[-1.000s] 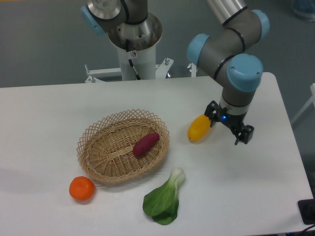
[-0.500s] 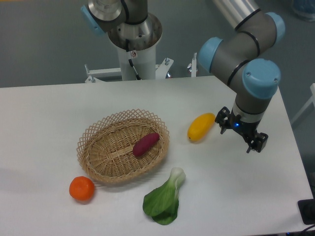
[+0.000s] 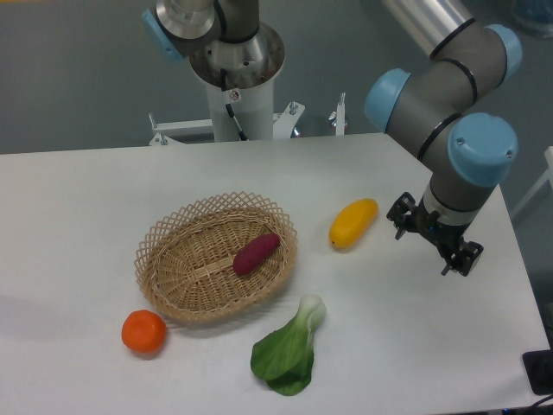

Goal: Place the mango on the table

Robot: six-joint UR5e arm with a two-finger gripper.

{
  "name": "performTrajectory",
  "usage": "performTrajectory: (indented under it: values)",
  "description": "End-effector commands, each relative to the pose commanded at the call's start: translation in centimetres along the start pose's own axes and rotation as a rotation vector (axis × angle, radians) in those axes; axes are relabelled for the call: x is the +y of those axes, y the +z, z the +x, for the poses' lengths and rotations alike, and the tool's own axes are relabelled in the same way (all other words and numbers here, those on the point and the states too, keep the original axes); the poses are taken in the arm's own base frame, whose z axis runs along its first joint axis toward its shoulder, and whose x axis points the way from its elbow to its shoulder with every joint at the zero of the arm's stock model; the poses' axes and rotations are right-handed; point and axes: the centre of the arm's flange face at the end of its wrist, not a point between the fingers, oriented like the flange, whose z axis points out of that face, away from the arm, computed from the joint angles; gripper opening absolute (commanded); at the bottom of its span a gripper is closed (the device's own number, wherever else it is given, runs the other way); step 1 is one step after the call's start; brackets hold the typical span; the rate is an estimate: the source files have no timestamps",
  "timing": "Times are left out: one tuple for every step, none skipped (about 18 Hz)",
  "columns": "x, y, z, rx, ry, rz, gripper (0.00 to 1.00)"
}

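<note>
While the mango (image 3: 352, 223) lies on the desk (image 3: 78, 199) beside the basket (image 3: 216, 257), the hand (image 3: 435, 245) hangs nearby — released, empty.

Purple sweet potato (image 3: 257, 253) in wicker basket (image 3: 164, 268); orange (image 3: 143, 332), bok choy (image 3: 288, 350) beside

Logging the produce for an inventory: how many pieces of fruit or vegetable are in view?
4. The mango lies on the table right of the wicker basket; the purple sweet potato is inside it; the orange and bok choy lie in front. None looks hidden.
</note>
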Motion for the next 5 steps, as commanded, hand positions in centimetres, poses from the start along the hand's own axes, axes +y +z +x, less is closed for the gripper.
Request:
performTrajectory:
  values:
    - [0.01, -0.01, -0.02, -0.002, 0.000, -0.001, 1.00]
    - [0.02, 0.04, 0.00, -0.002, 0.000, -0.001, 1.00]
    - [-0.08, 0.11, 0.07, 0.000, 0.002, -0.001, 1.00]
    - [0.02, 0.10, 0.02, -0.002, 0.000, -0.001, 1.00]
    - [-0.08, 0.10, 0.05, -0.002, 0.002, -0.001, 1.00]
